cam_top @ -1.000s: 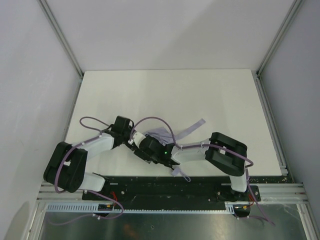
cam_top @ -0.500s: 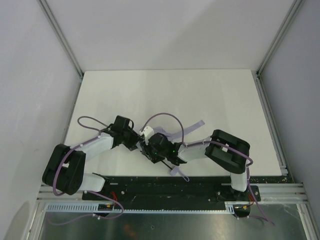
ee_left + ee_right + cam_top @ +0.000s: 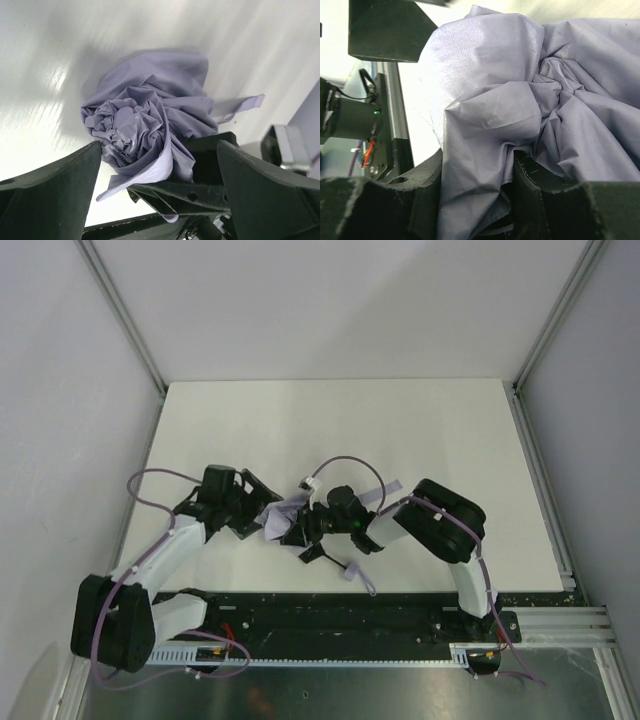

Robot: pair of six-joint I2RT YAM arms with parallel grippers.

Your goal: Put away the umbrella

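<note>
Plainly the umbrella [image 3: 283,519], its canopy bunched and pinched in the right gripper [image 3: 477,165], is light, soft and slippery (cloth could slide free), so the stiff black shaft [image 3: 328,560] just beside that gripper looks the surer hold, while the left gripper [image 3: 157,150] gapes wide opposite it.

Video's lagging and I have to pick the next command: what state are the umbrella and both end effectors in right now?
umbrella: collapsed, fabric bunched and crumpled, not rolled up.
closing strap: loose, unfastened.
left end effector: open, straddling the umbrella.
right end effector: shut on the umbrella.
</note>
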